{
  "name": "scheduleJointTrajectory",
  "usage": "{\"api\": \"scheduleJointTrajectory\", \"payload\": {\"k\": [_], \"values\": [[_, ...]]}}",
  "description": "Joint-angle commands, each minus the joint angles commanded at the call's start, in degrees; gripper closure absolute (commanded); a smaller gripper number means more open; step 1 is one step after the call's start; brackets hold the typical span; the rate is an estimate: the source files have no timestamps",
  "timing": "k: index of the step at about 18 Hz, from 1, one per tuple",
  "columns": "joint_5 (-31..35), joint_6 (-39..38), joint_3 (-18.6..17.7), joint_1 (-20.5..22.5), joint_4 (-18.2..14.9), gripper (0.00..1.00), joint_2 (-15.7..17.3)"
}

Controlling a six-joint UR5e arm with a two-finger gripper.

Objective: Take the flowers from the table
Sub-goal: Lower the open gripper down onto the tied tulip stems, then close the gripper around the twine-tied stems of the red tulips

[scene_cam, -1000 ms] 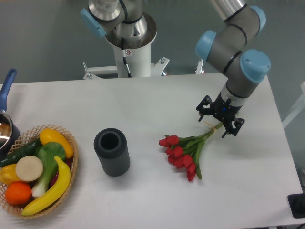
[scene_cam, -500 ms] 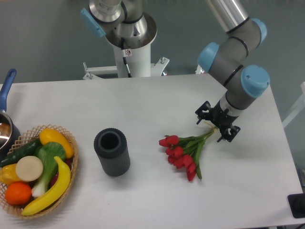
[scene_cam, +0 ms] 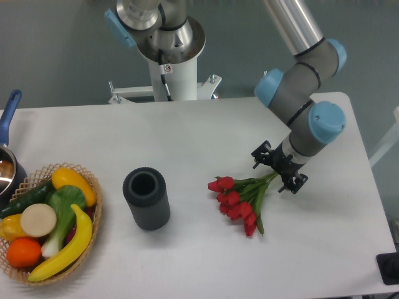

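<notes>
The flowers (scene_cam: 237, 200), a bunch of red tulips with green leaves and pale green stems, lie on the white table (scene_cam: 187, 137) right of the middle, heads toward the front left and stems pointing up to the right. My gripper (scene_cam: 277, 168) is low over the stem ends. Its jaws stand apart, one on each side of the stems, with the upper finger (scene_cam: 260, 151) behind them and the lower finger (scene_cam: 293, 184) in front. The stem tips are hidden under the gripper. I see no squeeze on the stems.
A dark grey ribbed cylinder vase (scene_cam: 146, 198) stands left of the flowers. A wicker basket (scene_cam: 95, 205) with fruit and vegetables sits at the front left. A pot with a blue handle (scene_cam: 7, 115) is at the left edge. The robot base (scene_cam: 169, 56) is behind the table.
The gripper has moved down and left along the stems, coming lower over them. The flowers have not moved. The jaws stay apart.
</notes>
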Motion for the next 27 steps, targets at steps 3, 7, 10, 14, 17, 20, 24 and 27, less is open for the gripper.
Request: {"api": "scheduleJointTrajectory", "payload": {"k": [3,7,10,14,17,20,24,27], "values": [[0.1,0.1,0.2,0.0,-0.1,0.22,0.1],[0.1,0.1,0.2,0.0,-0.4,0.46,0.3],[0.1,0.1,0.2,0.0,-0.5,0.59,0.3],[0.1,0.1,-0.1,0.1,-0.7,0.68,0.4],[0.1,0.1,-0.1,0.1,-0.7,0.75,0.5],[0.1,0.0,-0.2,0.2,-0.8,0.80,0.8],[0.0,0.0,-0.4,0.5,-0.7,0.80,1.1],[-0.3,0.1,-0.6,1.5,-0.8,0.80,3.3]]}}
